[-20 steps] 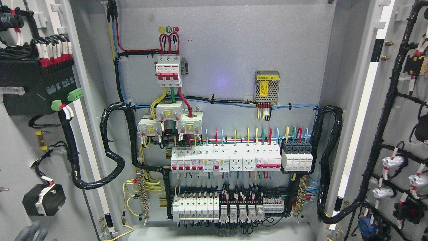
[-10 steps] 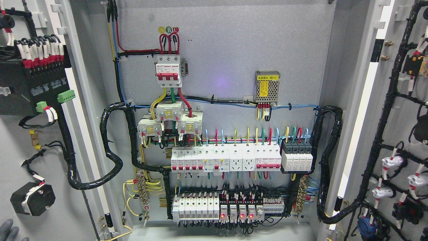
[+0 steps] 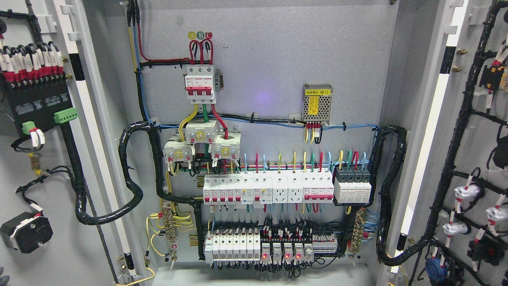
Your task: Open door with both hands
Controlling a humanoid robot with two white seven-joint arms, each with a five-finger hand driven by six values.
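Observation:
The cabinet stands open, its grey backplate (image 3: pixel 278 51) in full view. The left door (image 3: pixel 51 258) is swung far out to the left and shows its inner face, with a black module (image 3: pixel 37 103) and a black knob housing (image 3: pixel 25 232). At the right, the right door (image 3: pixel 478 155) also stands open, its inside laced with a black wire harness (image 3: pixel 456 131). Only a grey sliver of my left hand (image 3: pixel 1 274) shows, at the bottom left corner below the left door. My right hand is out of view.
Inside are a red-and-white main breaker (image 3: pixel 201 84), a row of white breakers (image 3: pixel 270 190), lower terminals with red lights (image 3: pixel 278 250) and a mesh power supply (image 3: pixel 316 102). Black conduit loops (image 3: pixel 131 171) run from the cabinet to the left door.
The left door has swung further outward to the left, carrying its module and knob housing with it. My left hand has slid almost out of the bottom left corner. Red terminal lights came on.

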